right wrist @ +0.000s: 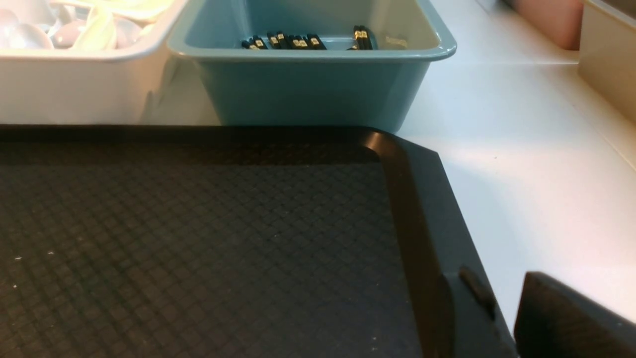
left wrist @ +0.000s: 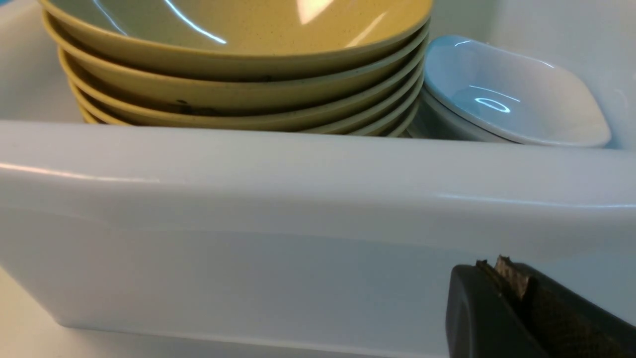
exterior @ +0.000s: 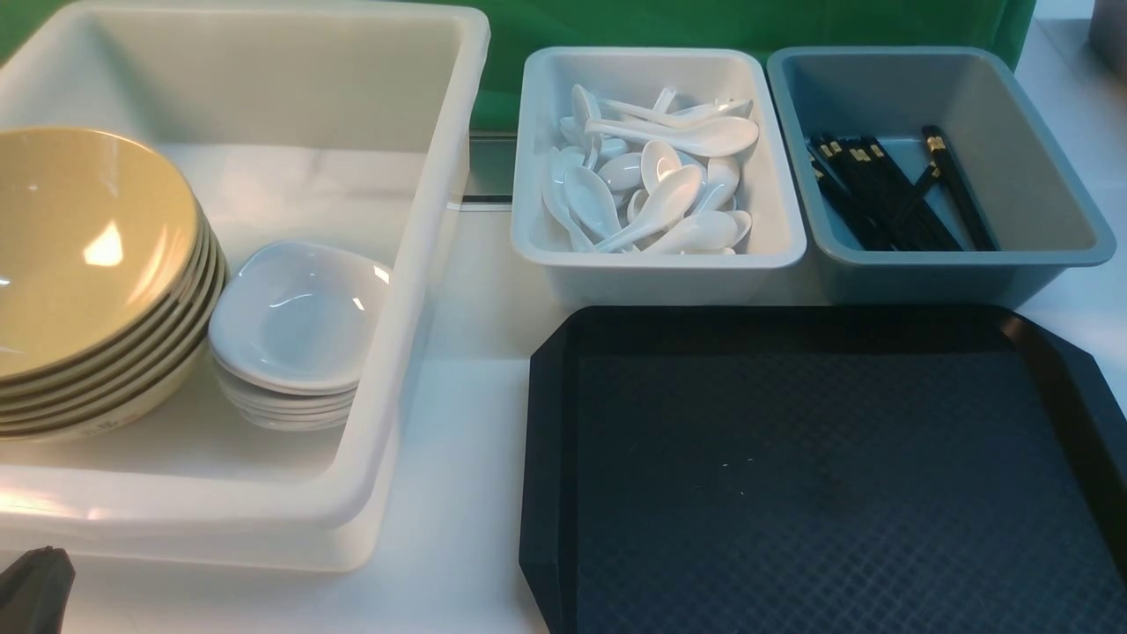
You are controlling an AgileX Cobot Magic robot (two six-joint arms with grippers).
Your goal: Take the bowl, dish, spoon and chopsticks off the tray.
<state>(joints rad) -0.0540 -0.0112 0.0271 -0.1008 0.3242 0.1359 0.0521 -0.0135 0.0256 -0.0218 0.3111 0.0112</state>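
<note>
Bowls and dishes in white tub, left tool closed, right tool part open

Tray: black, flat, diamond texture. Tan bowl tops bowl stack in big white tub; white dish tops dish stack beside it. Spoons piled in white tub. Chopsticks in grey-blue bin.

no legible text, labels, brands or numbers anywhere. gold bands on the chopsticks carry no readable marks. dark specks on a bowl rim are not lettering.
</note>
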